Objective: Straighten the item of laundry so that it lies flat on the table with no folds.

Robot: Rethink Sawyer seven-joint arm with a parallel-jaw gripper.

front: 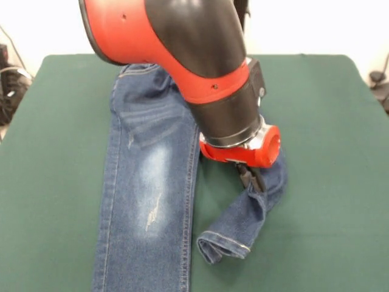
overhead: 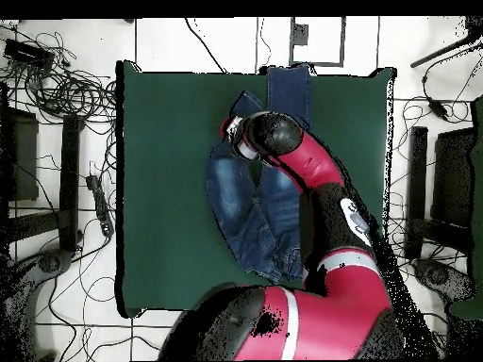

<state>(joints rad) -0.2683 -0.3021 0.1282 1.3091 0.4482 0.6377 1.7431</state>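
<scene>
On the left of the front view, one leg of the jeans (front: 149,182) lies long and nearly smooth on the green counter (front: 55,182), running from the waistband at the far side to the near edge. To its right the other leg is bent: it curves out sideways and doubles back, its hem (front: 222,242) curled over near the straight leg. Over that bend hangs the gripper (front: 250,177), its dark fingers (front: 246,175) low against the denim at the fold; they pinch cloth between their tips, in plain view below the red wrist. The overhead view shows the jeans mid-counter, one leg reaching the edge.

Risks, as I judge them: if the hold is thin, the denim may slip out when pulled, leaving the leg crumpled. Dragging sideways could also tug the crotch and wrinkle the flat leg. A pull along the wrong line would twist the hem under rather than open it
</scene>
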